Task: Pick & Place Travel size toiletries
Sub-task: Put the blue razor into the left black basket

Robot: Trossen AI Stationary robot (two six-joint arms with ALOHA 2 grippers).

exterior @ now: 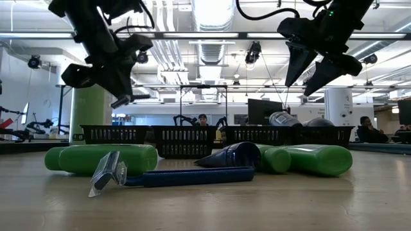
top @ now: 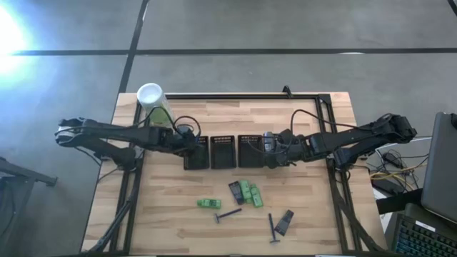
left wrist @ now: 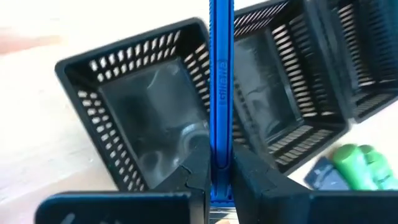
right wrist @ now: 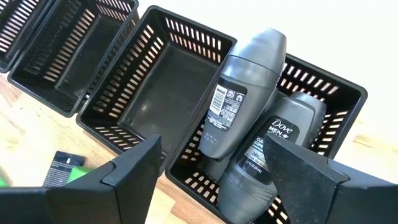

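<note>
Four black mesh trays [top: 222,151] line the centre of the frame, the rightmost holding at least three grey bottles [right wrist: 241,106]. Three blue razors show: two [top: 228,214] loose on the tabletop [top: 307,228], one [left wrist: 221,93] pinched upright in the left hand [left wrist: 219,180]. One green canister [top: 152,100] stands upper left.

Both dark arms reach inward over the tabletop's middle. The left claw [left wrist: 221,177] is clamped shut, pointing down. The right claw [right wrist: 208,177] hangs spread wide.
</note>
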